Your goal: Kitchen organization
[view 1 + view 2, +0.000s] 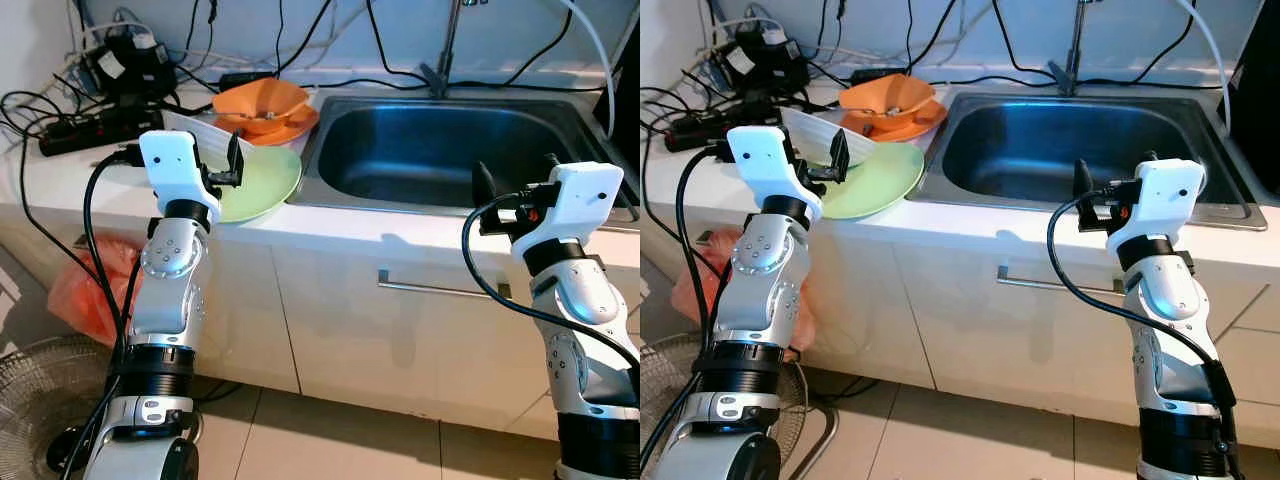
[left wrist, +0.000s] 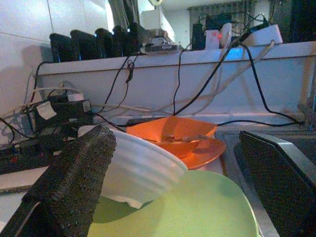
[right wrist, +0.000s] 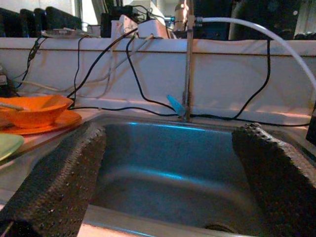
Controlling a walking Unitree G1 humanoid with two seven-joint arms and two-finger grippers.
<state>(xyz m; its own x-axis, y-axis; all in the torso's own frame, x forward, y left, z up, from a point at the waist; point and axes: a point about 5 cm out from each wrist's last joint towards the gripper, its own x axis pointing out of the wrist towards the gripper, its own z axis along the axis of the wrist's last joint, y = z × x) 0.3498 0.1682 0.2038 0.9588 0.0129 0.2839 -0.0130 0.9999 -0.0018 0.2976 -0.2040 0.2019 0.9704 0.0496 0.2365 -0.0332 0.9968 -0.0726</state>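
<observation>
A kitchen desk (image 1: 330, 225) runs white along its front edge, where the robot's left hand (image 1: 232, 165) hovers over a pale green plate (image 1: 262, 185) whose rim overhangs that edge slightly and reaches just beside the steel rim of the sink (image 1: 440, 150). The fingers of the left hand stand wide apart, holding nothing, with a white ribbed bowl (image 2: 140, 170) resting tilted on the green plate between and beyond them. Behind it sits an orange bowl (image 1: 262, 103) stacked on an orange plate (image 1: 295, 128), with a utensil lying in the bowl (too small to identify). The right hand (image 1: 485, 190) is at the sink's near rim, its fingers (image 3: 59, 182) also spread wide and empty, framing the basin, which holds no dishes; a drain opening shows low at its near side. A tap (image 3: 187, 64) rises at the sink's back edge, and a black power strip (image 1: 95, 128) with tangled cables crowds the far left corner of the desk. Below, on the tiled floor (image 1: 330, 435), an orange plastic bag (image 1: 95, 290) and a wire fan guard (image 1: 45, 400) lie beside the left arm.
</observation>
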